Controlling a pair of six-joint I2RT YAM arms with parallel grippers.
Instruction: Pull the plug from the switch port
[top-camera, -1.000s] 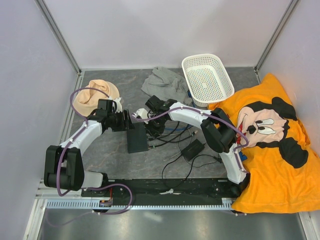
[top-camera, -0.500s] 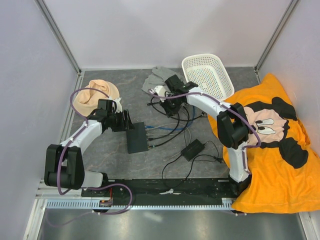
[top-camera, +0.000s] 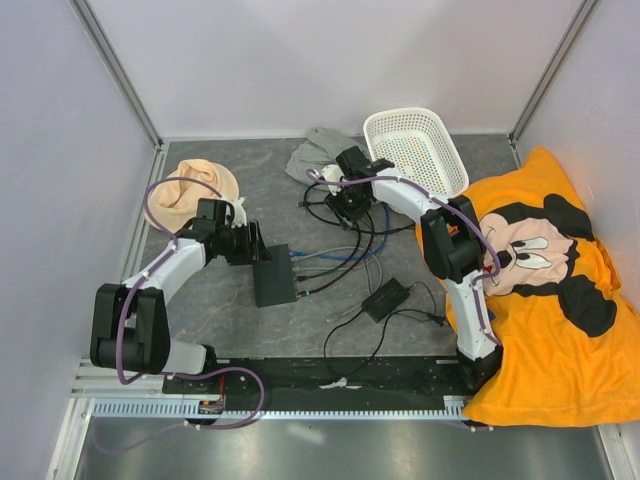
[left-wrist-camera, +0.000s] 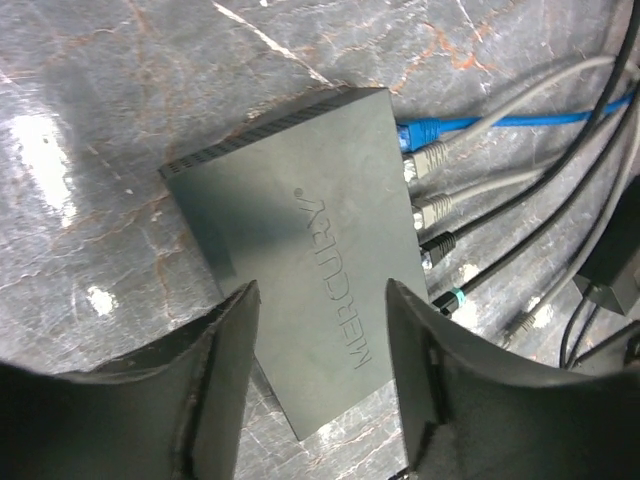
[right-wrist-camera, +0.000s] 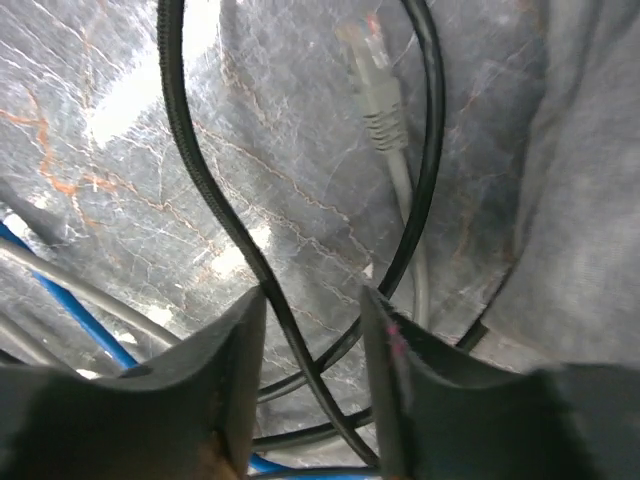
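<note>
Basket (top-camera: 415, 160) of white perforated plastic at the far right of the table; I see only its own holed floor inside it. Beside it lies a grey cloth (top-camera: 315, 150), with a peach cloth (top-camera: 190, 190) at far left and an orange cartoon-print cushion (top-camera: 560, 330) along the right side. My left gripper (left-wrist-camera: 320, 295) hangs with its fingers spread over the far end of the black switch (left-wrist-camera: 300, 230); whether they touch it I cannot tell. The switch port (left-wrist-camera: 408, 175) row runs along the edge facing the cables, where a blue plug (left-wrist-camera: 420, 131) and further grey and black ones sit seated. My right gripper (right-wrist-camera: 312, 298) is near the basket, claw spread, a black cable (right-wrist-camera: 215, 210) running loose between its fingers. Just beyond it a grey plug (right-wrist-camera: 375, 85) lies free on the surface, beside the grey cloth and apart from the switch. A power brick (top-camera: 386, 299) rests among tangled cords. The table (top-camera: 200, 300) is dark grey marbled; pale walls (top-camera: 300, 60) enclose it.
</note>
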